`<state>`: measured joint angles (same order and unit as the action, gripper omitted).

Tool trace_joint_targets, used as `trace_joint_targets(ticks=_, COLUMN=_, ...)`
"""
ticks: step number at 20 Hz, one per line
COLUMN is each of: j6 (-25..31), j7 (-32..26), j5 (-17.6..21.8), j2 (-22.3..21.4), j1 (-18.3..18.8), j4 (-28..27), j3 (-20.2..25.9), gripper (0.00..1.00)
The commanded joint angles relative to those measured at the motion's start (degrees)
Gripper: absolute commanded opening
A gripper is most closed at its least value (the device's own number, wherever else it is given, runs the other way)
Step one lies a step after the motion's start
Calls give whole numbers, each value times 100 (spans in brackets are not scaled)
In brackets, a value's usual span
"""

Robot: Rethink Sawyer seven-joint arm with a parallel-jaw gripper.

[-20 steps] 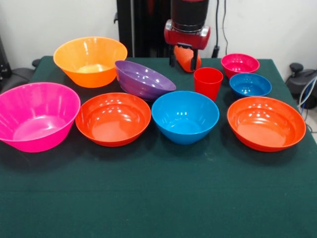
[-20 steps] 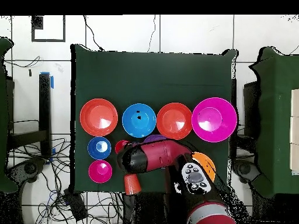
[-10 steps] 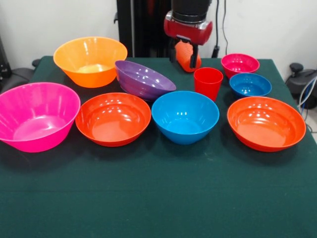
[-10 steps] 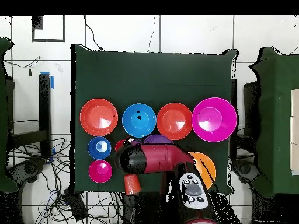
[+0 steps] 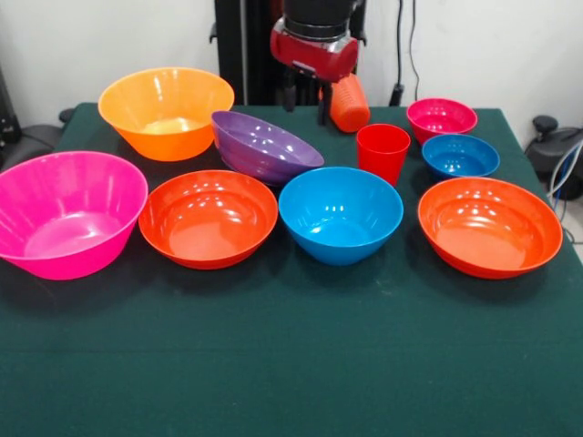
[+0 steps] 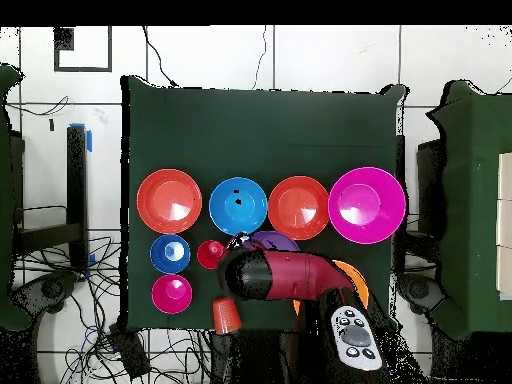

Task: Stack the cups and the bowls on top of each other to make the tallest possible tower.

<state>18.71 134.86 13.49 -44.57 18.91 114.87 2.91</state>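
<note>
Our gripper (image 5: pixel 305 98), upper centre of frame, has its fingers open and empty near the orange cup (image 5: pixel 350 103), which is on the bench (image 5: pixel 291 364). We should carry it level and lower it squarely onto the chosen base.

"What's in the near row on the table (image 5: pixel 291 364)?"

"Left to right: the widest bowl (image 5: pixel 68 223), first shallow bowl (image 5: pixel 208 218), medium bowl (image 5: pixel 340 214), second shallow bowl (image 5: pixel 489 226)."

"And behind them?"

"The deep bowl (image 5: pixel 166 111) far left, then the tilted bowl (image 5: pixel 264 146), the upright cup (image 5: pixel 383 152) and the front small bowl (image 5: pixel 460 156). The rear small bowl (image 5: pixel 441 118) sits behind that one. The other cup (image 5: pixel 350 103) is behind the upright cup, by the far edge."
</note>
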Motion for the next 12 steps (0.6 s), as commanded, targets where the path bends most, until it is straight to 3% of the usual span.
trace_joint_targets(ticks=1, j6=650, j7=-1599, j5=889, j2=496, j1=588, j4=-432, j3=959, gripper=100)
trace_joint_targets(ticks=7, j6=520, j7=-2497, j5=1905, j2=1236, j1=1067, j4=-837, j3=1802, gripper=100)
trace_joint_targets(ticks=12, j6=704, j7=-2944, j5=2479, j2=1349, j1=1313, j4=-901, j3=2300, gripper=100)
